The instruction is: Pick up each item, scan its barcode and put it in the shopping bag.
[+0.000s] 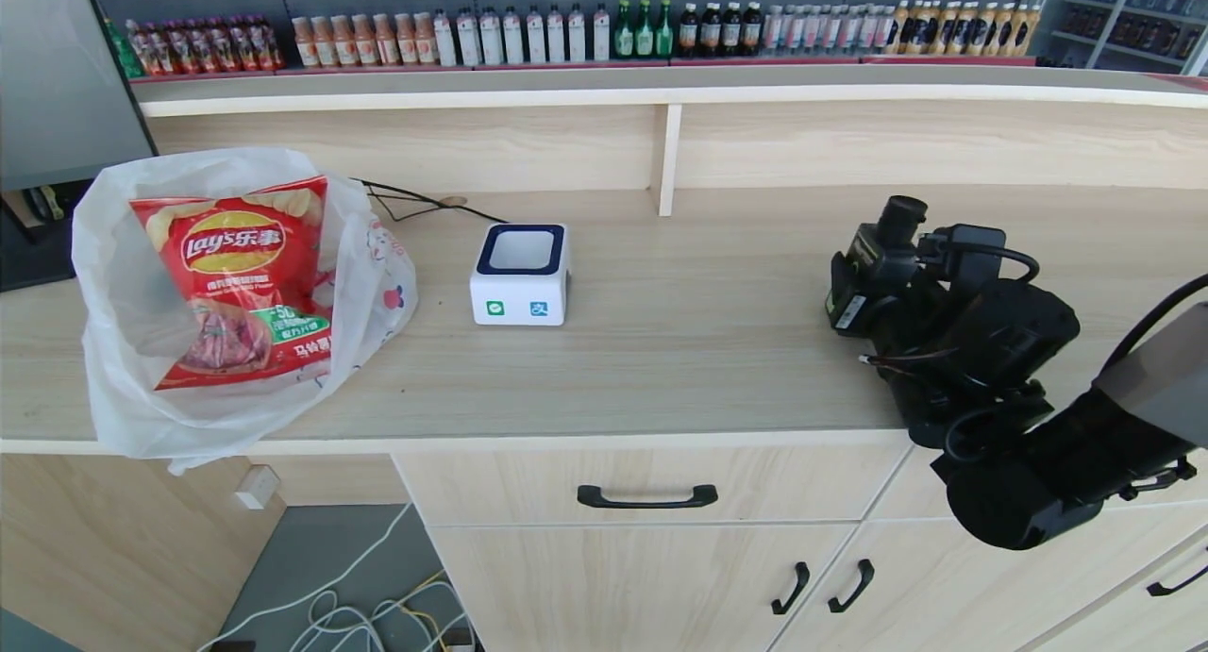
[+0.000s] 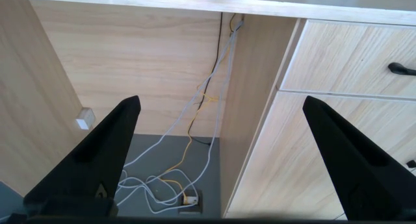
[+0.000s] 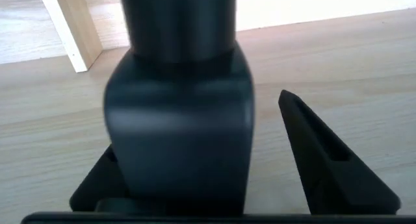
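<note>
Chips point(image 1: 245, 275) already in bag point(image 1: 113, 256), left on bench point(image 1: 708, 350). Scanner point(image 1: 520, 275) mid-bench. Dark bottle point(image 3: 179, 139) at right; right gripper point(image 3: 198, 104) jaws apart, straddling it. Left gripper point(image 2: 221, 100) below bench level, jaws apart, empty. We judge: one item done; bottle left to lift, scan, bag.

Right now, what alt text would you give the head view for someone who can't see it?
A white shopping bag holding a red chip packet lies at the counter's left, a white scanner sits mid-counter, and at the right the robot's right arm has a dark capped item at its tip.
</note>
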Motion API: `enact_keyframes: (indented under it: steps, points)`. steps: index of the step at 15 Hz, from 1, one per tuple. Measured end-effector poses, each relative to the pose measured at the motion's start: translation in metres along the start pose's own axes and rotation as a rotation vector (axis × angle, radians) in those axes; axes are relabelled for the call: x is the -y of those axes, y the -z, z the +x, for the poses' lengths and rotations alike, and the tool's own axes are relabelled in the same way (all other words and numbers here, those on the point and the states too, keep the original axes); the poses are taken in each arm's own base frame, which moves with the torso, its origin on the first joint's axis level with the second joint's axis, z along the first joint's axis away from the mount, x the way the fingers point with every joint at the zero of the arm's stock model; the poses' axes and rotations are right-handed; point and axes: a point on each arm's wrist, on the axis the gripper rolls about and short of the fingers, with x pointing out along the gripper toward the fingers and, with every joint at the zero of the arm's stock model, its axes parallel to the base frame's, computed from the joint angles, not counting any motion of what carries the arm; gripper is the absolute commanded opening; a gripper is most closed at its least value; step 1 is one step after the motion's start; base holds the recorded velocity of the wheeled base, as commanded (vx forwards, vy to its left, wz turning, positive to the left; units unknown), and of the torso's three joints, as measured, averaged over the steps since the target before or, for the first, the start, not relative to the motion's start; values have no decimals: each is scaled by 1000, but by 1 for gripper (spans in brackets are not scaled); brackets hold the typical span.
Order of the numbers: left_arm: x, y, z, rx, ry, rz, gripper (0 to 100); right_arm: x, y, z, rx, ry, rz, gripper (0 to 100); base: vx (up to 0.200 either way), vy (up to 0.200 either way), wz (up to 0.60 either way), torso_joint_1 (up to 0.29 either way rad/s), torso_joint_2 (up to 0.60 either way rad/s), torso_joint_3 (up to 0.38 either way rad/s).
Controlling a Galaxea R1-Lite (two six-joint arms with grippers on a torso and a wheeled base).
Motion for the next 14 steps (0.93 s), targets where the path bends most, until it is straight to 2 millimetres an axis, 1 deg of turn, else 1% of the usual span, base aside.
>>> enact_keyframes:
  steps: [7,10,14]
  points:
    - [0,0,0,0,0,0,100,0,-2,-3,-2,-6,1,0,0,0,0,0,0,0]
    - [0,0,0,0,0,0,100,-7,-7,-6,10,-50,4,0,0,0,0,0,0,0]
    - [0,0,0,0,0,0,100,-9,-16,-9,31,-59,17,0,0,0,0,0,0,0]
